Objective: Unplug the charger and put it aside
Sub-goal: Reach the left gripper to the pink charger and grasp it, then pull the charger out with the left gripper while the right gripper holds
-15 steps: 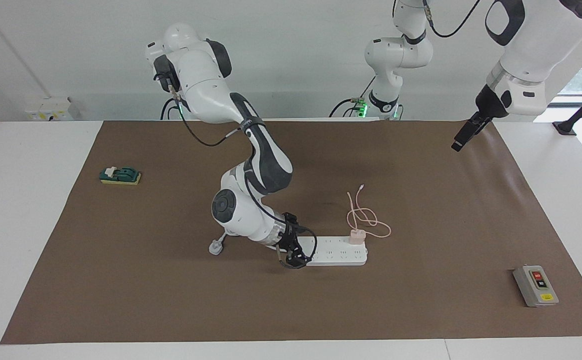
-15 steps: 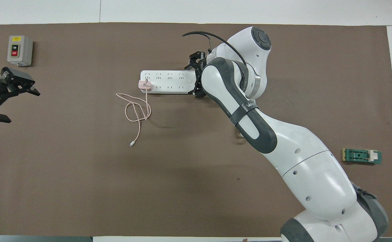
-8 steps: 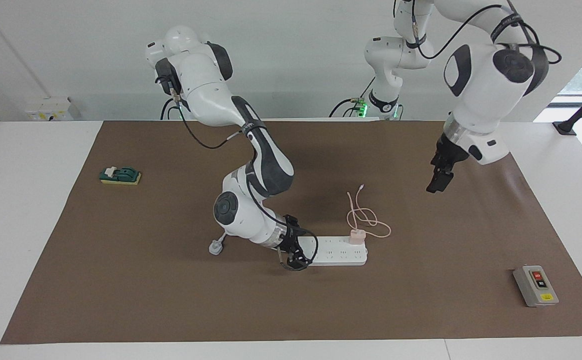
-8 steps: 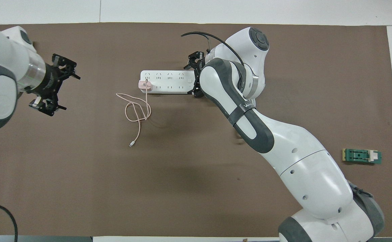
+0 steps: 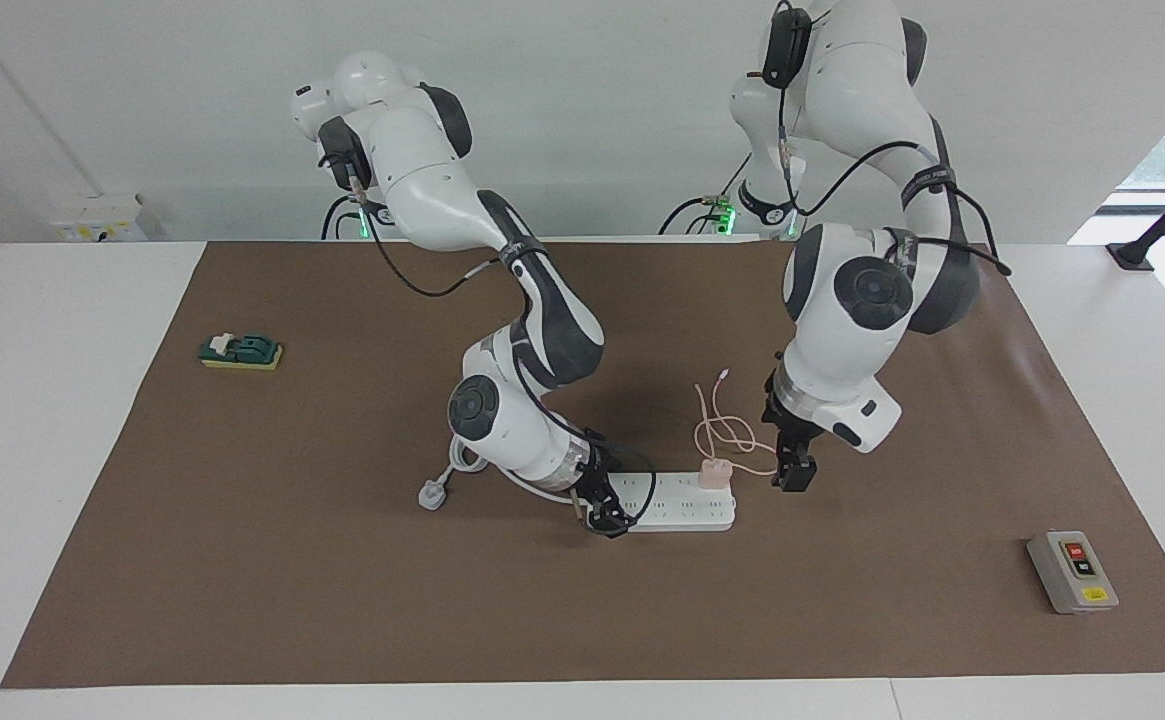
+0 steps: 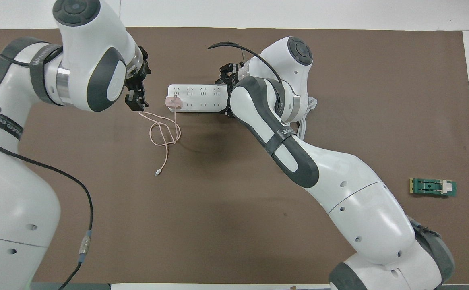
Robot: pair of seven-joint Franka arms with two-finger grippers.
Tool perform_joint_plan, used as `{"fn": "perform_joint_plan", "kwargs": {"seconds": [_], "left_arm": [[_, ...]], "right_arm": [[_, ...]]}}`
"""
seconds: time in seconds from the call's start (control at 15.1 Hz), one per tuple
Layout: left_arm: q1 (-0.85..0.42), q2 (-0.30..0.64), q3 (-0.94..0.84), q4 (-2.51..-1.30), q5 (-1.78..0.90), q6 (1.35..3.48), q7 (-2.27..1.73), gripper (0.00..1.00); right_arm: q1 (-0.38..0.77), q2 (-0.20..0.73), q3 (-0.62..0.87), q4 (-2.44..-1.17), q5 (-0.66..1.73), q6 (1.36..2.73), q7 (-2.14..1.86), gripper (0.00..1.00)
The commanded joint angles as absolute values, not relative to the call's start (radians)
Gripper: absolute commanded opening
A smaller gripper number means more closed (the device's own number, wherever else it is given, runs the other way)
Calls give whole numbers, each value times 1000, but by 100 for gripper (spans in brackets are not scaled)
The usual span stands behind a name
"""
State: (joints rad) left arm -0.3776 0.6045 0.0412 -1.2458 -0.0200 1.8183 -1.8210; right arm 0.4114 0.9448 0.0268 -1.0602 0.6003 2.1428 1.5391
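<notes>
Covering the white table (image 5: 62, 420), a brown mat (image 5: 342, 600) meets a pale wall (image 5: 592, 120).

Charger (image 5: 714, 473) plugged into power strip (image 5: 677, 511) at its left-arm end, cable (image 5: 732, 432) looped nearer the robots.

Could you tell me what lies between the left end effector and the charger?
Only bare brown mat: the overhead view shows a clear gap between the left end effector and the charger, with its cable trailing beside it.
</notes>
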Motion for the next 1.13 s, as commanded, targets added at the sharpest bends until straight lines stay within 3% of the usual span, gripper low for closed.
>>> {"fn": "perform_joint_plan", "kwargs": {"seconds": [0.0, 0.53, 1.06], "left_arm": [[-402, 663, 55, -1163, -18, 1789, -1876, 100], [-449, 631, 55, -1279, -37, 1926, -1966, 100], [-462, 578, 52, -1394, -37, 1931, -1970, 100]], "right_arm": [[403, 968, 32, -1032, 581, 2167, 1542, 100], [393, 985, 38, -1032, 615, 2206, 1543, 100], [394, 983, 37, -1034, 634, 2214, 1543, 100]]}}
